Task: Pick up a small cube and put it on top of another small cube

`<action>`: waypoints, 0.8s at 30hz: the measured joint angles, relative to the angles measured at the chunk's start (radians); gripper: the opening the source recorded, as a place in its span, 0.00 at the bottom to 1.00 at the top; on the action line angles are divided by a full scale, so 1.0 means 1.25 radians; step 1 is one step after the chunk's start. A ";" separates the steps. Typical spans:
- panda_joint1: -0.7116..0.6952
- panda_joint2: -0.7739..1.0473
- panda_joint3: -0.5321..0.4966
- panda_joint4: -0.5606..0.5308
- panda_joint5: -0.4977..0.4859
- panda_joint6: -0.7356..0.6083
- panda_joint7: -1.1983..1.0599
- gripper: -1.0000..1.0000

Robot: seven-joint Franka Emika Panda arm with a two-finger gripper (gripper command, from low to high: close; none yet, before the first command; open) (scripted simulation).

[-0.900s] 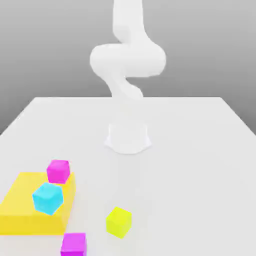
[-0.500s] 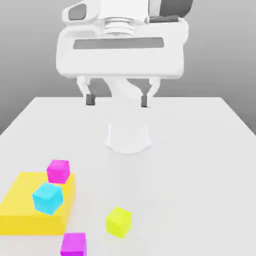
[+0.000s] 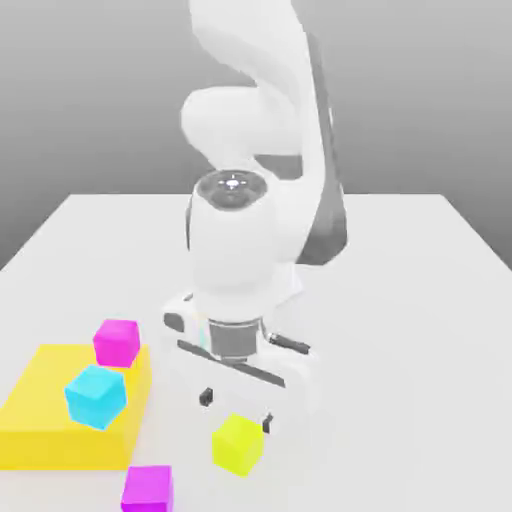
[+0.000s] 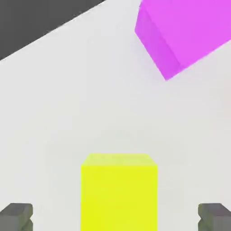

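Includes four small cubes: two magenta cubes (image 3: 117,343) (image 3: 148,489), one cyan cube (image 3: 96,397) and one lime-yellow cube (image 3: 238,445). Also counts one larger golden-yellow block (image 3: 55,445), one robot arm (image 3: 235,245), one gripper (image 3: 237,411).

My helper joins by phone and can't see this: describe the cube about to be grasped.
Beside the big flat golden-yellow block, toward the exterior view's right, a small cube sits alone on the white table. It's lime-yellow; its small neighbours are magenta or cyan.
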 joint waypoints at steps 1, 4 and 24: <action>0.006 0.029 -0.007 0.005 -0.005 0.023 0.004 0.50; 0.010 0.052 -0.012 0.010 -0.009 0.042 0.007 0.00; -0.166 -0.359 -0.077 -0.090 0.005 -0.268 0.088 0.00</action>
